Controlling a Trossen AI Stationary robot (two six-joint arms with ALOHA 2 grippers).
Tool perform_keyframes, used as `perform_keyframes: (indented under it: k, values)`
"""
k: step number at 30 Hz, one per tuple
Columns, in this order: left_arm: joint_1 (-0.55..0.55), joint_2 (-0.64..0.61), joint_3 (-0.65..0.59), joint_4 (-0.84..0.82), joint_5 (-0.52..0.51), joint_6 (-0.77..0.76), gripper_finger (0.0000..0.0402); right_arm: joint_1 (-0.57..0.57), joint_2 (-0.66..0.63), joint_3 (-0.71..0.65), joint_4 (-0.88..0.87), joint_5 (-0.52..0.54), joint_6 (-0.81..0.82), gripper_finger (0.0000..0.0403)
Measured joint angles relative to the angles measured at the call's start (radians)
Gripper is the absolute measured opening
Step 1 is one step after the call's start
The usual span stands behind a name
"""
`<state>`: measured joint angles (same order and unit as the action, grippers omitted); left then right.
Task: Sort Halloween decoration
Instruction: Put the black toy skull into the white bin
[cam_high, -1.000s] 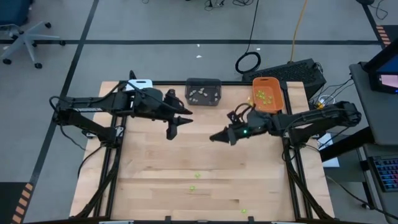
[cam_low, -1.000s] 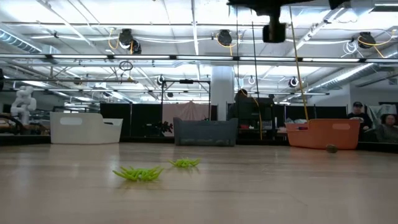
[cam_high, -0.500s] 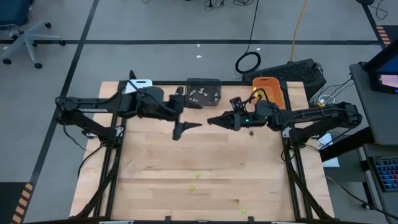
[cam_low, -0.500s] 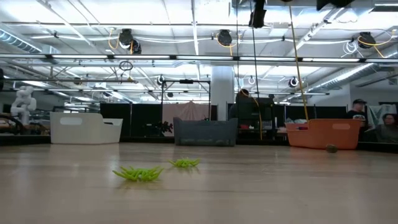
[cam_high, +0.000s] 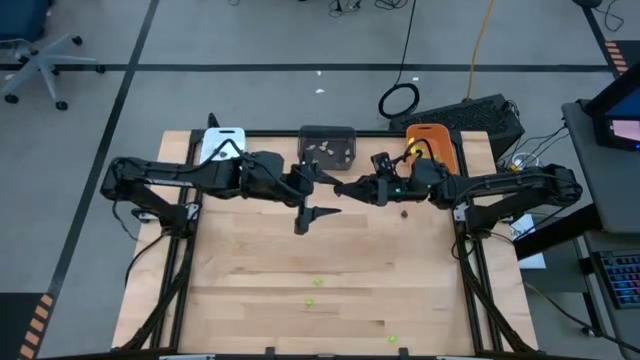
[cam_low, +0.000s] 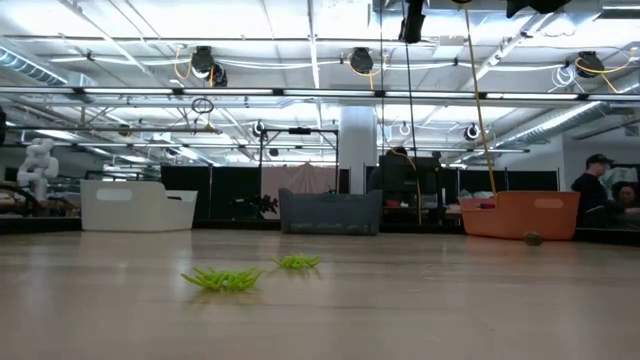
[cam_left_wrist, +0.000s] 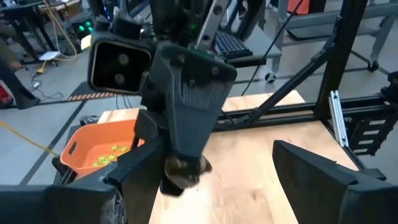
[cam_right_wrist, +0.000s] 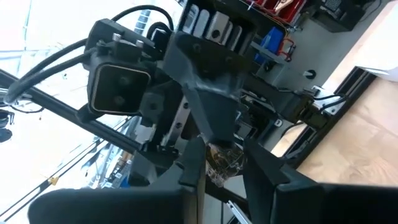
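My right gripper (cam_high: 341, 188) hangs high over the table's far middle, shut on one dark brown-black piece (cam_left_wrist: 184, 172) of the Halloween decoration. My left gripper (cam_high: 318, 193) faces it tip to tip, open. Its two fingers (cam_left_wrist: 134, 180) stand on either side of the piece, and I cannot tell whether they touch it. Lime green pieces (cam_high: 318, 282) lie on the near part of the table, also seen in the low view (cam_low: 222, 279). Another dark piece (cam_high: 404, 211) lies on the wood under the right arm. My right gripper pinches the dark brown-black piece (cam_right_wrist: 224, 160) between its two fingers at their free ends. The fingers come about level from the table's right. The piece sticks out past the fingertips, lifted clear of the table.
Three trays stand along the far edge: a white tray (cam_high: 222, 140), a dark grey tray (cam_high: 328, 135) holding pale pieces and an orange tray (cam_high: 432, 135) holding green pieces. Bare wood lies between the arms and the near edge. People show in the room beyond (cam_low: 598, 185).
My left gripper has gone toward the table's right, up to the right gripper, rolled and opened wider. My right gripper has risen and gone toward the far edge with the dark piece, tipping its fingers up to about level.
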<state>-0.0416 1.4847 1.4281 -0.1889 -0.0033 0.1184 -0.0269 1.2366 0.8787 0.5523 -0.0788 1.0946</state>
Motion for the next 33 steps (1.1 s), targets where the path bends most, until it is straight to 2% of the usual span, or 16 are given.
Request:
perform_keyframes:
  k: [5,22,28,33]
  values:
    - [0.0,0.01,0.0,0.009,-0.01,0.035,0.0267,0.0,0.0,0.0,0.004,0.003,-0.003,0.0056]
    - [0.003,0.025,-0.001,0.041,-0.043,0.055,0.0103,0.001,0.0,-0.001,0.004,-0.004,-0.006,0.0057]
    - [0.002,0.025,-0.001,0.039,-0.042,0.054,0.0087,0.001,0.0,-0.001,0.002,-0.005,-0.006,0.0057]
    - [0.002,0.025,-0.001,0.042,-0.039,0.05,0.0119,0.001,0.0,-0.001,0.004,-0.002,-0.007,0.0057]
